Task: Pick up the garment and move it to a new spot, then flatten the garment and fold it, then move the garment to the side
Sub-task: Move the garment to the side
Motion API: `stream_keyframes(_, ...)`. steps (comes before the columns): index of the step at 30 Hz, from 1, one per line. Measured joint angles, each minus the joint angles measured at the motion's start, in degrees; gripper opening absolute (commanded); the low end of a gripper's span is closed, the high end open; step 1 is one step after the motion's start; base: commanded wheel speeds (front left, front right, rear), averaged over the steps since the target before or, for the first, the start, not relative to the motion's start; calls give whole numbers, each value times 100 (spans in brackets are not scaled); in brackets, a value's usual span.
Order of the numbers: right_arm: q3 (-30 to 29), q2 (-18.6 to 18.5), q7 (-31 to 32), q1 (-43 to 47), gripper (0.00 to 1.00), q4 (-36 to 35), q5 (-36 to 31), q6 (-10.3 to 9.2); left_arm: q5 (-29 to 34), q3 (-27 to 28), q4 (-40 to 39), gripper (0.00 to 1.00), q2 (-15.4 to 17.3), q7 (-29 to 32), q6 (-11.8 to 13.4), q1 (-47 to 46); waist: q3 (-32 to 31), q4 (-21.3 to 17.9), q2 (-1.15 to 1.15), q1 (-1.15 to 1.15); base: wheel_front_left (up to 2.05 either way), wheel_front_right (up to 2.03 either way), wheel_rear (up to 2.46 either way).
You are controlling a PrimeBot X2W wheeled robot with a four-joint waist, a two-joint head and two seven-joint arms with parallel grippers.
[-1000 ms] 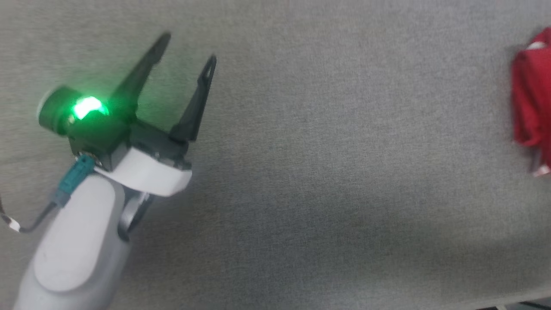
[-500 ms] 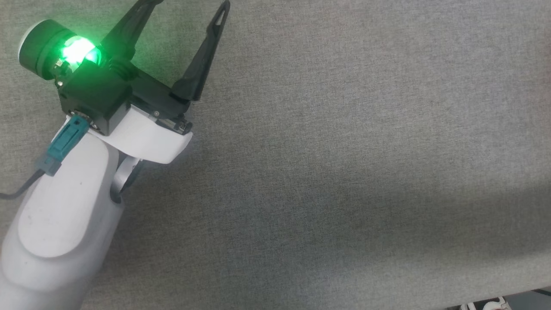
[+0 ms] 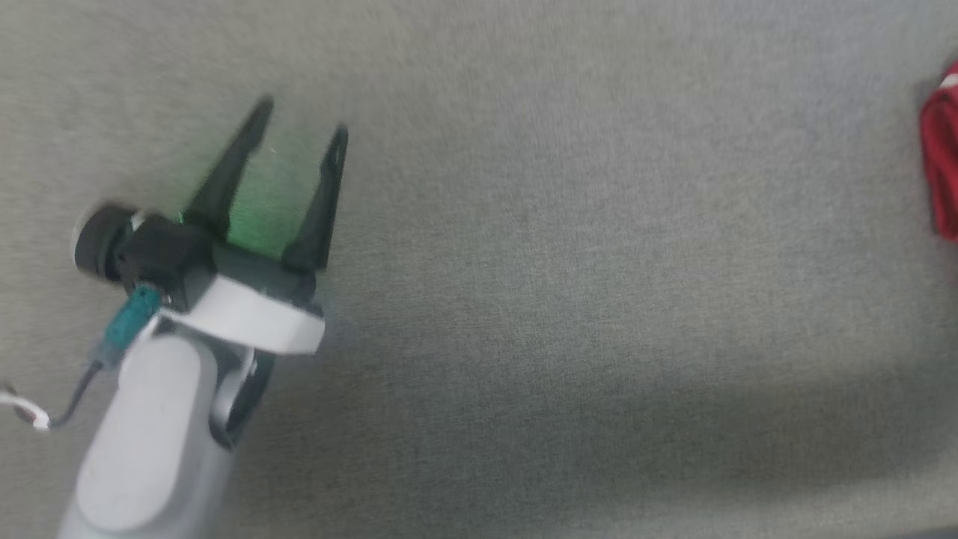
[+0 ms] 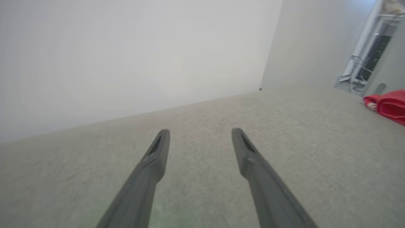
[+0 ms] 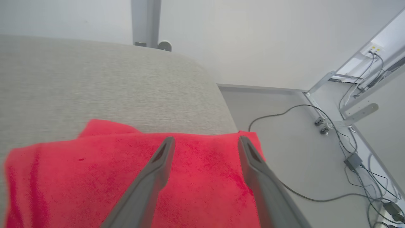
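The red garment lies folded at the right edge of the grey table, partly cut off by the head view. In the left wrist view the garment sits far off to the right. My left gripper hovers open over bare tabletop at the left, nothing between its fingers. In the right wrist view my right gripper stands open just above the garment, which lies flat by the table's rounded corner; nothing is pinched between its fingers.
The grey fabric tabletop spreads wide between the left gripper and the garment. Beyond the table's right edge the floor carries cables and a metal frame foot. A white wall stands behind the table.
The head camera has swung, bringing the garment's edge back into view at the right. The green light on my left wrist now shows only as a faint glow between the fingers. The right gripper has opened.
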Motion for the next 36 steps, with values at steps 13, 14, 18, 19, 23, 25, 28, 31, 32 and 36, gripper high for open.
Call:
stream_keyframes(13, 1217, 817, -586, 1243, 100, -783, 180, -2, -179, 740, 466, 100, -677, -1, 0, 1638, -1506, 679, 0, 0, 0, 0, 0)
stream_keyframes(14, 1266, 880, -587, 1351, 100, -813, 181, -2, -179, 746, 527, 100, -683, 0, 0, 1733, -1617, 737, 0, 0, 0, 0, 0)
stream_keyframes(18, 1415, 1126, -671, 1738, 100, -951, 193, -2, -209, 839, 646, 100, -758, -1, 0, 2047, -2056, 957, 0, 0, 0, 0, 0)
stream_keyframes(19, 1448, 1199, -691, 1824, 100, -984, 198, -3, -219, 888, 664, 100, -758, 0, 0, 2123, -2162, 1003, 0, 0, 0, 0, 0)
stream_keyframes(23, 1540, 1417, -850, 2186, 100, -1171, 169, -3, -254, 1036, 669, 100, -775, -1, 0, 2435, -2564, 1152, 0, 0, 0, 0, 0)
stream_keyframes(25, 1591, 1482, -923, 2354, 100, -1289, 92, -2, -257, 1109, 625, 100, -777, -1, 0, 2571, -2738, 1202, 0, 0, 0, 0, 0)
stream_keyframes(28, 1489, 1569, -1009, 2608, 100, -1451, 93, -3, -257, 1183, 565, 100, -764, -1, 0, 2826, -2968, 1245, 0, 0, 0, 0, 0)
stream_keyframes(31, 1280, 1639, -1066, 2864, 100, -1684, 67, -3, -255, 1277, 437, 100, -759, -1, 0, 3069, -3140, 1260, 0, 0, 0, 0, 0)
stream_keyframes(32, 1198, 1670, -1074, 2945, 100, -1789, 57, -3, -253, 1304, 387, 100, -767, 0, 0, 3140, -3177, 1260, 0, 0, 0, 0, 0)
stream_keyframes(36, 955, 1750, -1099, 3312, 100, -2140, -77, -3, -246, 1413, 205, 100, -814, 0, 0, 3395, -3272, 1236, 0, 0, 0, 0, 0)
